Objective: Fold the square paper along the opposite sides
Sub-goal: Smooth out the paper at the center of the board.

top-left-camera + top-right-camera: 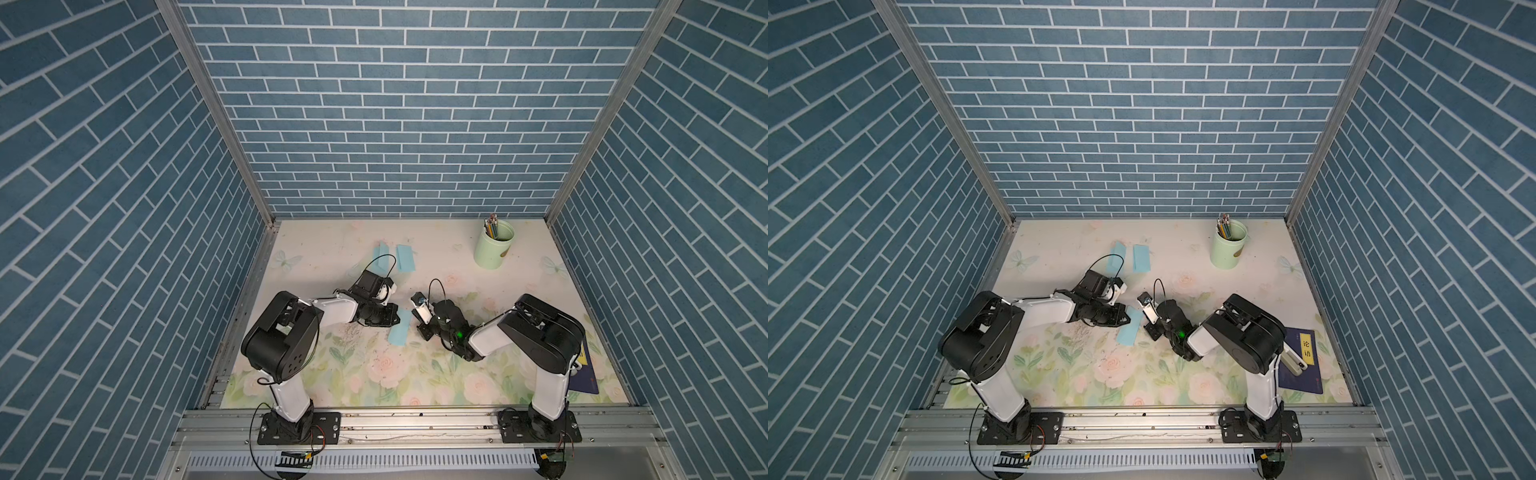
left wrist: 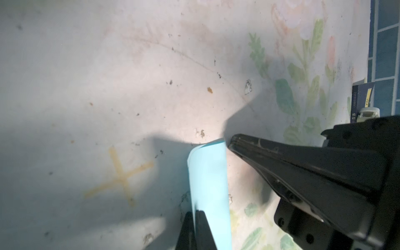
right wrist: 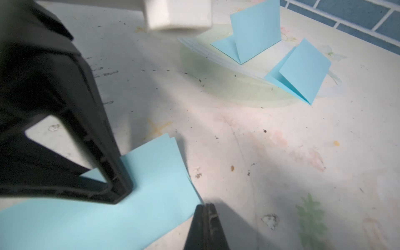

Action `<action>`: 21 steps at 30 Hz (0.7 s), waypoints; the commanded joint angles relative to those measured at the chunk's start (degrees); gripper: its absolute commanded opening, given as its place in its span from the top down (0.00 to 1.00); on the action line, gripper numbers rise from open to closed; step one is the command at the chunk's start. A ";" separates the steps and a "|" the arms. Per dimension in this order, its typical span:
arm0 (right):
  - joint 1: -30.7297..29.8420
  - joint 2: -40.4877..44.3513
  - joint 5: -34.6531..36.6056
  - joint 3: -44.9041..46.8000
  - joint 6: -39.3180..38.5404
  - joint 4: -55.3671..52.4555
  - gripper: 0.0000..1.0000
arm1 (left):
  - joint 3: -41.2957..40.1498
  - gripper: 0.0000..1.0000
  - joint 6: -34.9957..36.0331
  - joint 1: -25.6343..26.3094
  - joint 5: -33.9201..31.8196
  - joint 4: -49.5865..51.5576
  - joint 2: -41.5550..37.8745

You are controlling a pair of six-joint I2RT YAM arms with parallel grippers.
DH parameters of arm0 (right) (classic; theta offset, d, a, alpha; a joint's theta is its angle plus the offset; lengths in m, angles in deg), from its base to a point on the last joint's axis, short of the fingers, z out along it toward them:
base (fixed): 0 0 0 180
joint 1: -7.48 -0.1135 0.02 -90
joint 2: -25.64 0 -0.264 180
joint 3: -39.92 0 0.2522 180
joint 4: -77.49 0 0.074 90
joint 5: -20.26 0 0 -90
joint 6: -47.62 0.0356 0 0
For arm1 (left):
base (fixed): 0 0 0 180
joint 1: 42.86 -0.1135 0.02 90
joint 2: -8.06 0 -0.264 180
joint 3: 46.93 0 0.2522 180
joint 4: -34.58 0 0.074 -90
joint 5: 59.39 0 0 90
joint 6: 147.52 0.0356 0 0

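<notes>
The blue square paper (image 3: 151, 184) lies folded on the bench (image 1: 457, 257), near its middle. The left pincer (image 3: 121, 192) — pressed together — sets its tip on the paper; the right pincer (image 3: 205, 214), also pressed together, sits at its edge. 2 more folded sheets (image 3: 255, 32), half sprung open, lie farther back.

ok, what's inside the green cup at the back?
Coloured pencils stand bunched against one side of the green cup. Its bottom and the pencils' lower ends are hidden by its wall.
</notes>
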 commanded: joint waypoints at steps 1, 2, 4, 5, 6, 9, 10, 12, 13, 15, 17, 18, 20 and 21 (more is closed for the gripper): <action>0.60 -0.65 0.90 0.84 -0.72 -8.34 1.00 | -2.45 1.00 0.60 -0.14 -5.48 5.31 1.18; 0.61 0.76 0.39 0.67 -1.89 -8.44 1.00 | -2.45 1.00 0.53 -0.11 -5.52 5.27 1.23; 0.46 3.12 -1.31 0.11 -3.27 -7.99 1.00 | -2.45 1.00 0.42 -0.17 -5.61 5.24 1.44; 0.27 3.73 -1.96 -0.28 -3.57 -7.25 1.00 | -2.37 1.00 0.44 -0.11 -5.68 5.24 1.53; -0.16 3.85 -2.27 -0.55 -3.77 -6.41 1.00 | -2.28 1.00 0.44 -0.11 -5.85 5.26 1.60; -1.59 2.83 -2.13 -1.14 -3.27 -2.89 1.00 | -2.27 1.00 0.36 -0.18 -6.05 5.31 1.45; -2.10 2.11 -1.77 -1.38 -3.13 -1.81 1.00 | -2.34 1.00 0.27 -0.10 -6.09 5.19 1.47; -2.40 0.56 -1.51 -1.84 -2.46 -0.26 1.00 | -2.58 1.00 0.25 -0.10 -6.05 5.08 1.47; -2.41 -0.19 -1.41 -1.86 -2.12 0.60 1.00 | -2.63 1.00 0.18 -0.12 -5.98 4.98 1.54; -2.45 -0.88 -0.38 -1.56 -2.02 2.04 1.00 | -2.72 1.00 0.17 -0.10 -5.74 4.93 1.62; -2.40 -0.33 0.91 -1.05 -2.10 2.59 1.00 | -2.62 1.00 0.21 -0.09 -5.78 5.11 1.67; -2.40 0.17 1.15 -0.75 -2.51 2.59 1.00 | -2.61 1.00 0.35 -0.05 -5.79 5.17 1.59; -2.49 0.96 1.26 -0.70 -3.02 2.28 1.00 | -2.55 1.00 0.36 -0.12 -5.79 5.15 1.51; -2.50 1.39 1.10 -0.66 -3.24 2.37 1.00 | -2.53 1.00 0.35 -0.08 -5.79 5.23 1.60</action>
